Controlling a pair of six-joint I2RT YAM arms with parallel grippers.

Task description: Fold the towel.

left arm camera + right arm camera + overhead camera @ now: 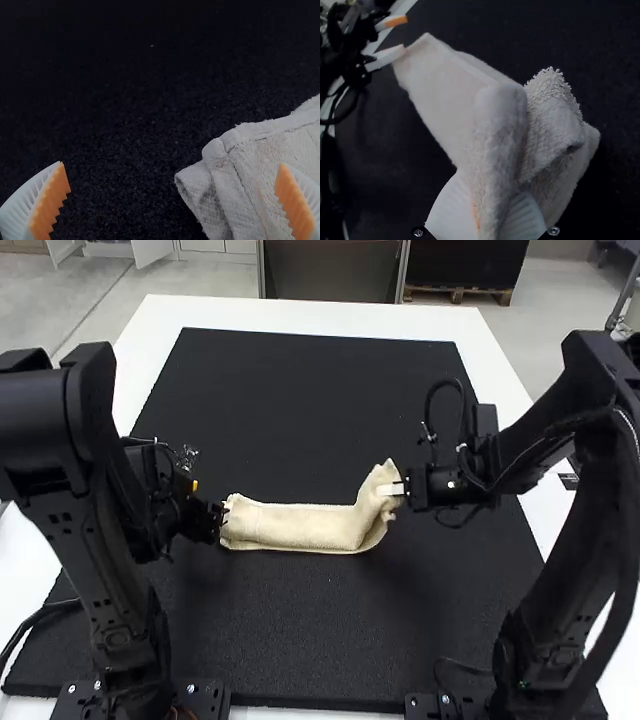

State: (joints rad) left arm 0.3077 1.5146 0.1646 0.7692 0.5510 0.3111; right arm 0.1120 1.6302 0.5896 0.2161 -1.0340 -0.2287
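My right hand [487, 204] is clamped on the towel's [305, 527] raised end over the mat [290, 640]; left hand [171, 166] open at the other. Crosswise fold apparently underway; next requires carrying the raised end across.

no readable text, labels, numbers or signs

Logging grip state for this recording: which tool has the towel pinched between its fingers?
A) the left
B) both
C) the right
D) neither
C: the right tool has its fingers closed on one end of the towel, while the left tool stands open at the other end.
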